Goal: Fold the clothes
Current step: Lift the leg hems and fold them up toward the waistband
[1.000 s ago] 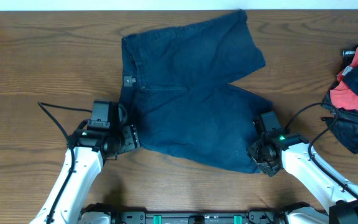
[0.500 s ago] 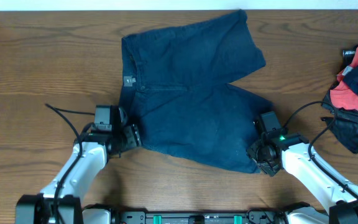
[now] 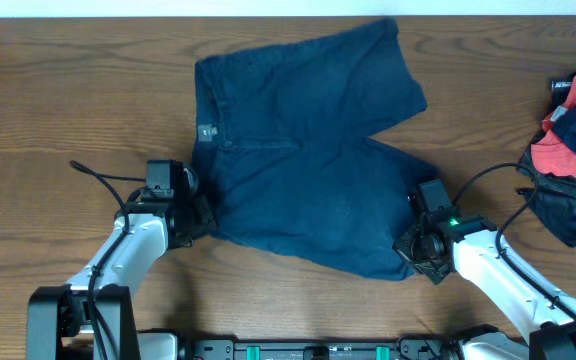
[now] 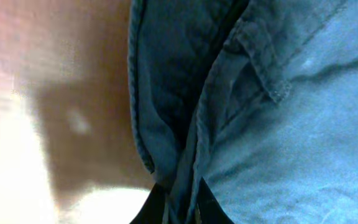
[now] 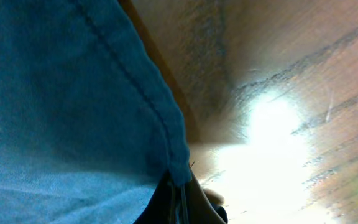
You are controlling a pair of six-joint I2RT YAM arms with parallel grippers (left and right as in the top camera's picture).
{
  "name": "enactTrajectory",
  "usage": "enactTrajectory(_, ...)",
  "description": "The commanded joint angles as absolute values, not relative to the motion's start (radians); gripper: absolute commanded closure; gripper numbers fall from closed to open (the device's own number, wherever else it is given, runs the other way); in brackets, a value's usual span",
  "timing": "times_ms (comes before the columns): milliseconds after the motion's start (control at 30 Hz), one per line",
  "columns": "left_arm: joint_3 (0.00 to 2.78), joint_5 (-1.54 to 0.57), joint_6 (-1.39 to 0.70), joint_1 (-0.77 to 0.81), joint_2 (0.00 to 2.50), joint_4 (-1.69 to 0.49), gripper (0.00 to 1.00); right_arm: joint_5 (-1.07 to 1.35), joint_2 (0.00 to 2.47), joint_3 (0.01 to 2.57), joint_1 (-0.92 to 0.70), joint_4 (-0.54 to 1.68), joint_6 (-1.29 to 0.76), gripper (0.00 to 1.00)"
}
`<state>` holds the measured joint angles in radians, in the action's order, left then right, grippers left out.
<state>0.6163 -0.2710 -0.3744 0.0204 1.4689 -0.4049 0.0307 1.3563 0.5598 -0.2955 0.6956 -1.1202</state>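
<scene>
The wooden tabletop [image 3: 58, 110] is carrying the navy shorts [image 3: 308, 150], which are lying spread flat across its middle, waistband leftward, while a red and dark heap of garments [image 3: 573, 140] is sitting at the right edge. The left end effector [image 3: 200, 215] is pinching the waistband's near corner between closed fingers, and the right end effector [image 3: 408, 250] is clamping the near leg's hem likewise.
</scene>
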Motion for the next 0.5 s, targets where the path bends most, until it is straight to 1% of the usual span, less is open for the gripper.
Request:
enactTrajectory(0,0.57,-0.268,-0.471,0.019,1.499,-0.524,0.94,0.033,1.354,0.548,-0.286,0.698,-1.105,0.99)
enactTrajectory(133,0.569,-0.333,-0.493,0.019,1.465,-0.641,0.94,0.033,1.354,0.548,-0.286,0.68,-1.121,0.99)
enactTrajectory(267,0.569,-0.333,-0.515,0.019,1.39,-0.725,0.94,0.023,1.354,0.548,-0.286,0.675,-1.121,0.99)
enactTrajectory(467,0.567,-0.332,-0.555,0.019,1.24,-0.816,0.94,0.023,1.354,0.547,-0.286,0.77,-1.142,0.99)
